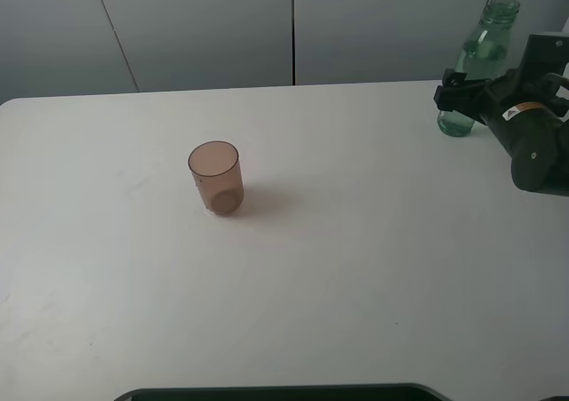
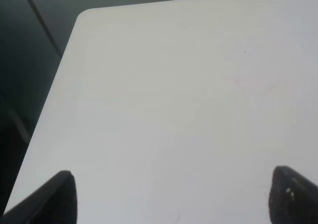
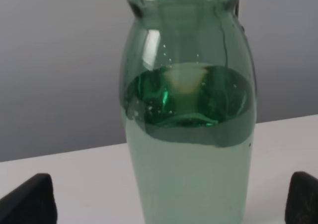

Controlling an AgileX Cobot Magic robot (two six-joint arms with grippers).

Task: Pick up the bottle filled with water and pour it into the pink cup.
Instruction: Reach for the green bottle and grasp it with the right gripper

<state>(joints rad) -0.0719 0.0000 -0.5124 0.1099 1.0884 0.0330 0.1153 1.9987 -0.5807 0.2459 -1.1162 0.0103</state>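
Right hand (image 3: 166, 203) has its fingers spread wide, one on each side of the bottle (image 3: 189, 134), with bare gaps between them and the glass, so nothing is gripped yet. The bottle stands upright at the far right of the surface (image 1: 356, 259), near its back edge, uncapped and filled with water to about its shoulder. The step in hand looks like the approach to the grasp. Next, the fingers should close squarely on the body and lift it without tilting, since the open neck could spill. The pink cup (image 1: 216, 177) stands upright left of centre, well apart from the bottle, so a carry across comes before any pour. Left hand (image 2: 174, 199) hangs over bare surface, fingers apart and empty.
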